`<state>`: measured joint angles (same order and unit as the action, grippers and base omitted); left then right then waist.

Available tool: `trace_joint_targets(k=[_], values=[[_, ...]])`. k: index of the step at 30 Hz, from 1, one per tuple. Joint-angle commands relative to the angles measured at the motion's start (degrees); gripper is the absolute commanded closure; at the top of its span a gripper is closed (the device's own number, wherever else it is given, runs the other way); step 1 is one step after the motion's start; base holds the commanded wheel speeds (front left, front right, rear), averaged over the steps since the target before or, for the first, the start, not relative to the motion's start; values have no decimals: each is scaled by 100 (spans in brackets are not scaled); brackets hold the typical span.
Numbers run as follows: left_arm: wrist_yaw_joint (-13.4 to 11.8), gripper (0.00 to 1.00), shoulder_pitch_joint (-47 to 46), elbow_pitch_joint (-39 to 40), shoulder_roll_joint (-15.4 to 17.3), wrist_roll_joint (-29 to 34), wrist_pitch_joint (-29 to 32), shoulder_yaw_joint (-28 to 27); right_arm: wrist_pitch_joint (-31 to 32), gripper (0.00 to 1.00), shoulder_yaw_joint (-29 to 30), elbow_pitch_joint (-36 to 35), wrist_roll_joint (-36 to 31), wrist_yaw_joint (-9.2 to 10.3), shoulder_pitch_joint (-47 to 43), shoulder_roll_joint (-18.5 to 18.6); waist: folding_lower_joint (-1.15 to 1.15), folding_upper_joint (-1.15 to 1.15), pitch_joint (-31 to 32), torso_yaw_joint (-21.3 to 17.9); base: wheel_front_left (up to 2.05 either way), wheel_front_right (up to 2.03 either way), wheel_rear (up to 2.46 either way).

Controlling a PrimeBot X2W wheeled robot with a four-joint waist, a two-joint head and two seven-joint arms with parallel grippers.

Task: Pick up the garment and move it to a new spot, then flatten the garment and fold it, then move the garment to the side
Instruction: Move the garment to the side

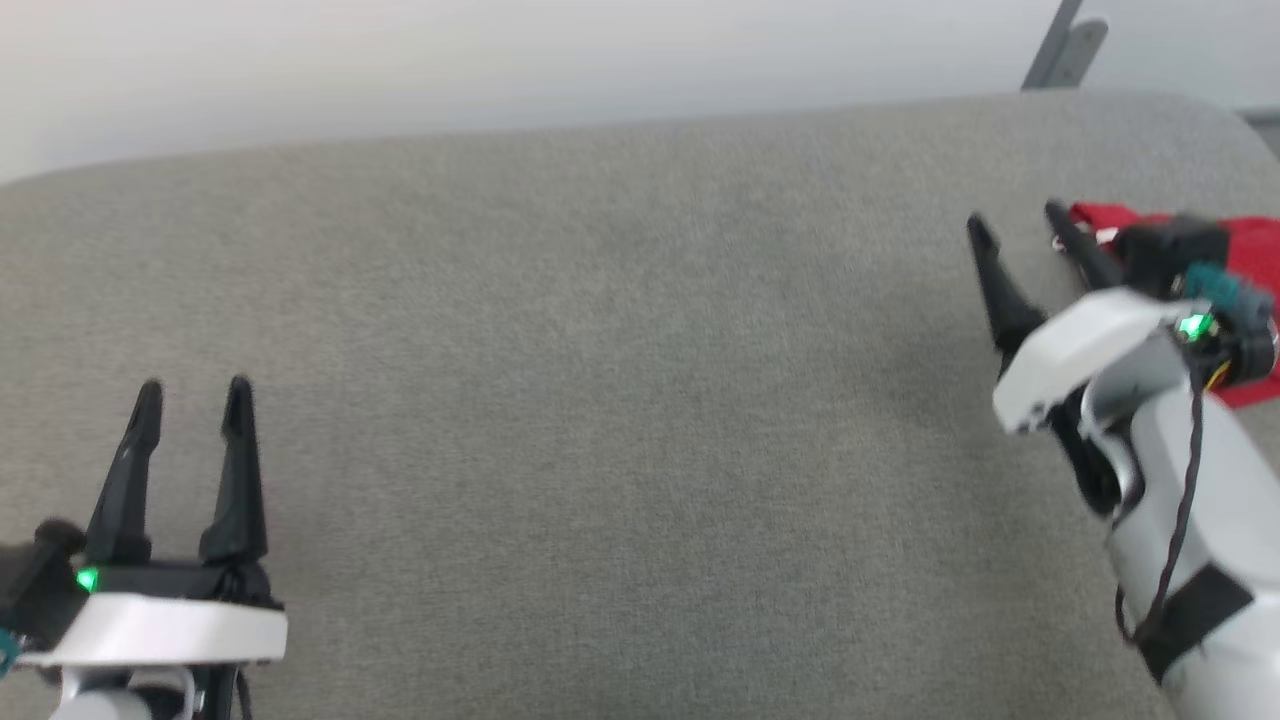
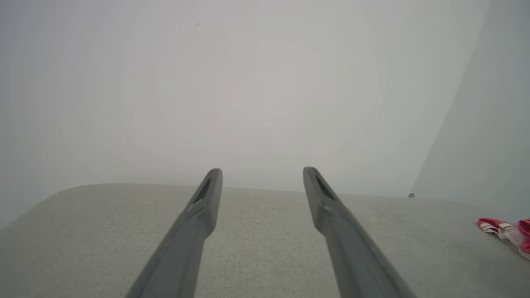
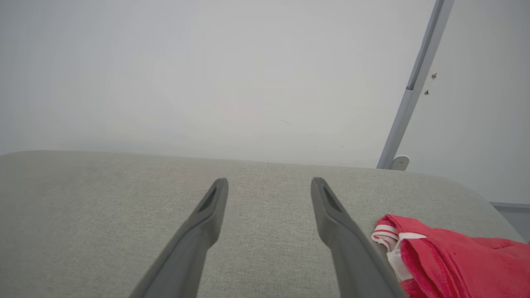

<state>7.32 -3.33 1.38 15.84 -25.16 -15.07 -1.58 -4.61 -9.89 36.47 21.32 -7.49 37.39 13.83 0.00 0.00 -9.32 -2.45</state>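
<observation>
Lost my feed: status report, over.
Left hand open, empty. Right hand open, beside garment. Garment heaped at right end of grey cushion. Nothing in the way.

Red, white-striped garment [image 3: 459, 258]; grey surface [image 1: 600, 400]

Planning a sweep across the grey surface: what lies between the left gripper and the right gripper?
Only bare grey fabric surface, seen in the head view, between left gripper and right gripper; the red garment lies beyond the right one.
</observation>
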Motion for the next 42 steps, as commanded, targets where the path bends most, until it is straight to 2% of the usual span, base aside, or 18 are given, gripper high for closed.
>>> trace_joint_targets(k=[1,20,32,42], values=[[19,0,200,0,-43,6,-9,-126,-102,0,-64,-182,39,-1,-290,19,0,0,221,109,0,0,0],[19,0,1607,-60,-425,265,-9,-763,-626,0,255,-1355,164,-1,-2418,-124,0,0,983,152,0,0,0],[19,0,1790,-181,-553,367,-9,-809,-850,0,628,-1861,-32,-1,-3292,-416,0,0,1104,199,0,0,0],[19,0,1746,-235,-604,389,-9,-719,-852,0,860,-2185,-154,-1,-3682,-647,0,0,1154,218,0,0,0]])
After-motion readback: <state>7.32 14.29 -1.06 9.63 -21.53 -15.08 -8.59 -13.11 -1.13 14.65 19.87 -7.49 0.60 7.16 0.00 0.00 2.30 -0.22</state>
